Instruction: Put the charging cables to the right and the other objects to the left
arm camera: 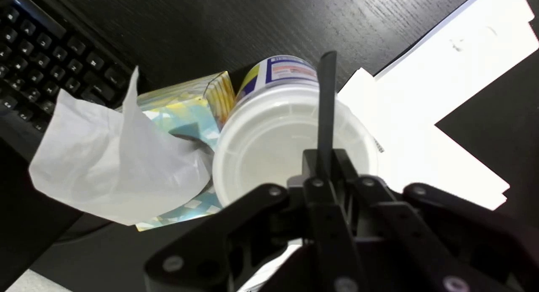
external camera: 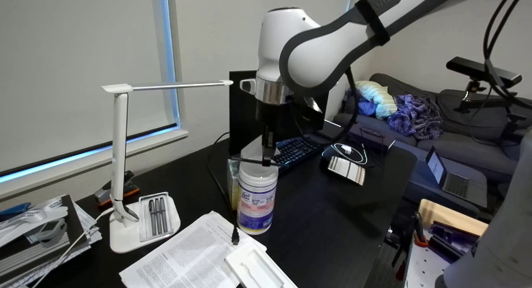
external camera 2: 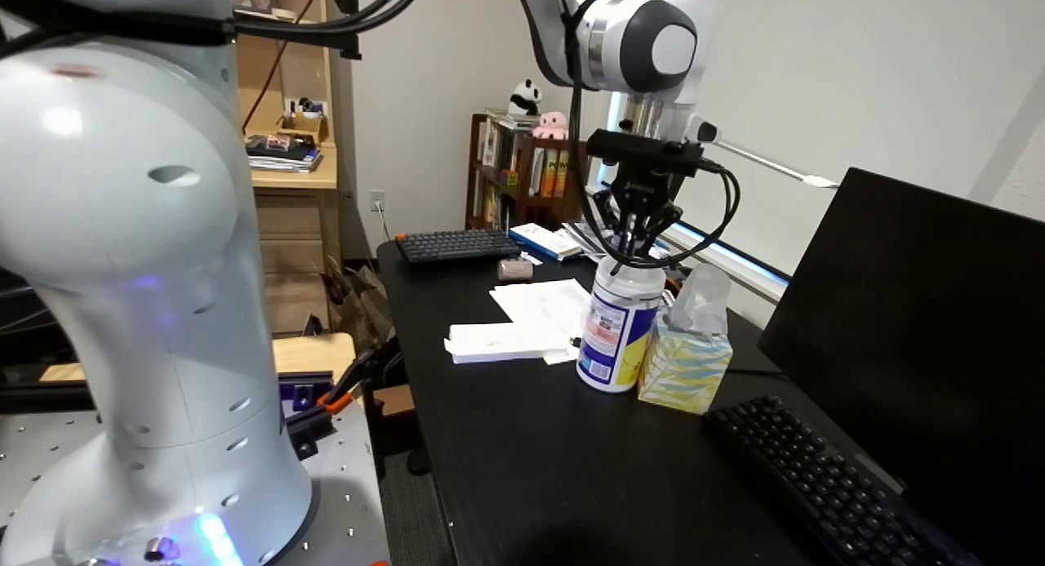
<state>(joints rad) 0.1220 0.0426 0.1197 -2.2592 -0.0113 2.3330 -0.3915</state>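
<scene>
The pincer (arm camera: 324,163) points downward, pressed together on a dark stick (arm camera: 326,102), pen-like in shape and carried roughly level. Directly beneath the pincer stands an upright wipes canister (external camera: 256,200); whether the stick touches its lid (arm camera: 273,148) I cannot tell. Just beside the canister, on the monitor (external camera 2: 906,345) side of the pincer, sits a tissue box (external camera 2: 686,366). Well apart from the pincer on that same side, near the keyboard (external camera: 297,150), lies the white charging cable (external camera: 346,148), loosely coiled, with a shiny silver rectangle (external camera: 348,170) just beside it. Papers (external camera: 187,254) lie on the pincer's opposite side.
</scene>
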